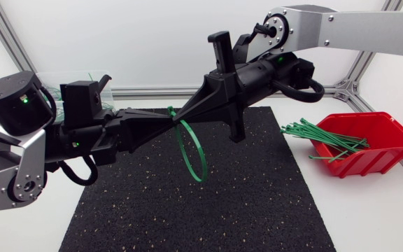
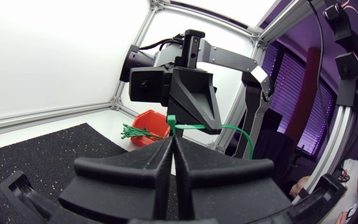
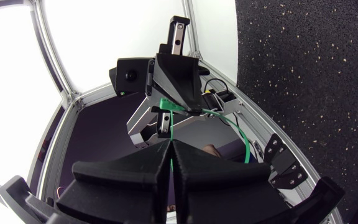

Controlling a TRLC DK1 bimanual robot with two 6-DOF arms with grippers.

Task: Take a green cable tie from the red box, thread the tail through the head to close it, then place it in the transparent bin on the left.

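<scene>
Above the black mat (image 1: 257,203) my two grippers meet tip to tip. The left gripper (image 1: 165,120) comes in from the left and the right gripper (image 1: 185,113) from the upper right. Both are shut on one green cable tie (image 1: 192,150), whose closed loop hangs below them. In the left wrist view the tie's head (image 2: 171,119) sits just past my left gripper (image 2: 173,139), against the right gripper (image 2: 197,124). In the right wrist view a green strand (image 3: 170,127) runs from my right gripper (image 3: 170,143) to the left gripper (image 3: 188,107).
The red box (image 1: 387,140) stands at the right of the mat, with several green ties (image 1: 320,136) sticking out over its left rim. The transparent bin (image 1: 72,78) sits at the back left, behind my left arm, with some green ties in it.
</scene>
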